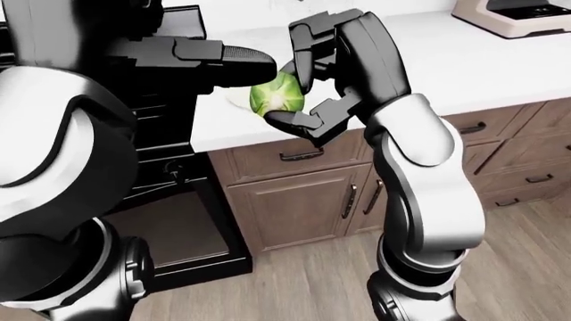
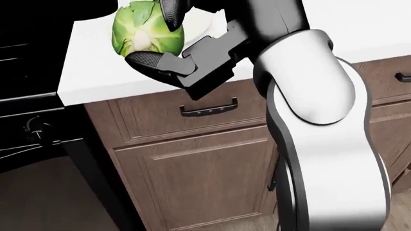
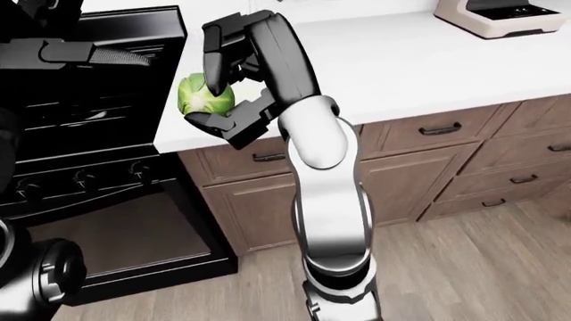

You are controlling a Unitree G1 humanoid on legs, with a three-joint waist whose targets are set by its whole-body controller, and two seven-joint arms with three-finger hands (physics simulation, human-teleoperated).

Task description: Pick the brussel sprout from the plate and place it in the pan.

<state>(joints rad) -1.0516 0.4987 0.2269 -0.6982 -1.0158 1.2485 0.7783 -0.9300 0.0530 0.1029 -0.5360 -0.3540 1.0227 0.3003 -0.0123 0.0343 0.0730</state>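
My right hand point(image 1: 290, 100) is shut on the green brussel sprout point(image 1: 278, 95), fingers above and thumb below. It holds the sprout above the left edge of the white counter, next to the black stove point(image 3: 89, 100). A pale patch under the hand looks like the plate's rim point(image 2: 206, 23). My left hand point(image 1: 246, 67) reaches in from the left with its fingers stretched out and empty, its tips just left of the sprout. No pan shows; my left arm hides much of the stove top.
The stove has knobs point(image 3: 82, 178) and an oven door below. The white counter point(image 1: 482, 67) runs to the right over wooden drawers and cabinet doors point(image 1: 294, 207). A beige appliance point(image 1: 517, 17) stands at the top right. The floor is wood.
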